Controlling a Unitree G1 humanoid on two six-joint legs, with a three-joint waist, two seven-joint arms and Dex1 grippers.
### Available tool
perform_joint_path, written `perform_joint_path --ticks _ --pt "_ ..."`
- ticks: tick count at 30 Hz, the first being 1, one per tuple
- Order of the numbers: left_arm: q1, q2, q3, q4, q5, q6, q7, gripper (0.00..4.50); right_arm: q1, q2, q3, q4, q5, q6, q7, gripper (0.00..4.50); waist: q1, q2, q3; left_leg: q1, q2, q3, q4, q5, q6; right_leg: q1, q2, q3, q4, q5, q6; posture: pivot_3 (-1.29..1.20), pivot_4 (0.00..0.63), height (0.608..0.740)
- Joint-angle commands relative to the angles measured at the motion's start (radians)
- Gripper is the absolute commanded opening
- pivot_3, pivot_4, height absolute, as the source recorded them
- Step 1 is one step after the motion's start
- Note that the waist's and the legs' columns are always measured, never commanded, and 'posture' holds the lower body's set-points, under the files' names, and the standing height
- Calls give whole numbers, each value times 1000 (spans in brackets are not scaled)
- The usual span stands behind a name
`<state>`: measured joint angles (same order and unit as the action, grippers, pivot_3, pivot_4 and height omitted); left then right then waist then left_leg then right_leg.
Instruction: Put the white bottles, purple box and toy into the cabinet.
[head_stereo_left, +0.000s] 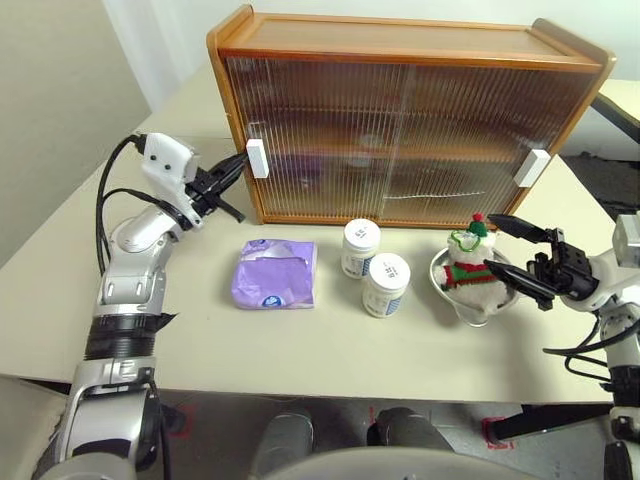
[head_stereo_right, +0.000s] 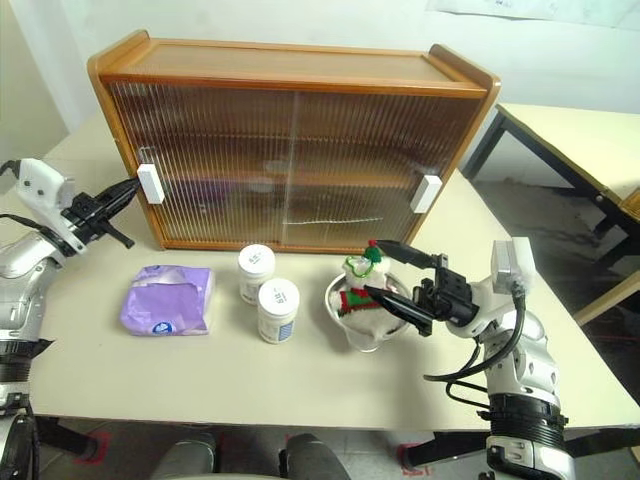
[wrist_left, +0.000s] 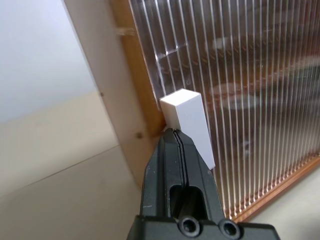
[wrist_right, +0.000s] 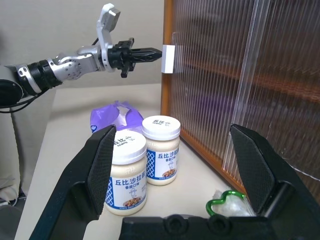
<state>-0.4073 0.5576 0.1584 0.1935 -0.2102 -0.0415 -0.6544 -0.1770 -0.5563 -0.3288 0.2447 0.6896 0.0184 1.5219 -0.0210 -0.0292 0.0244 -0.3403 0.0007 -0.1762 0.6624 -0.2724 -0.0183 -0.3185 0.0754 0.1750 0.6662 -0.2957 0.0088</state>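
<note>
Toy (head_stereo_left: 470, 262) between spread right jaws, shut left jaws at cabinet (head_stereo_left: 400, 120) handle (head_stereo_left: 257, 158)

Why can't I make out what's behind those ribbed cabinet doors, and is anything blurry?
In the left eye view the ribbed doors smear the cabinet's contents into streaks. In the left wrist view bright glints run down the ribs beside the white handle. In the right wrist view the bottles read sharp, while the near fingers look soft.
</note>
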Motion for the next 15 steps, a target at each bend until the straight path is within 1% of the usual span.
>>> perform_joint_path --ticks 1,9,15 --pt "-2 -11 -20 8 2 -6 -14 25 -9 -11 13 10 -9 -3 8 4500 -4 0 0 0 0 0 0 0 0 0 0 0 0 0 0 -69 0 740" --pt "-32 -22 -35 58 8 -32 -32 25 -17 -13 16 14 -8 -3 9 4500 -6 0 0 0 0 0 0 0 0 0 0 0 0 0 0 -71 0 740" --pt "-51 -57 -85 76 31 -52 -43 25 -21 -10 15 16 -5 -4 8 4500 -6 0 0 0 0 0 0 0 0 0 0 0 0 0 1 -78 0 740"
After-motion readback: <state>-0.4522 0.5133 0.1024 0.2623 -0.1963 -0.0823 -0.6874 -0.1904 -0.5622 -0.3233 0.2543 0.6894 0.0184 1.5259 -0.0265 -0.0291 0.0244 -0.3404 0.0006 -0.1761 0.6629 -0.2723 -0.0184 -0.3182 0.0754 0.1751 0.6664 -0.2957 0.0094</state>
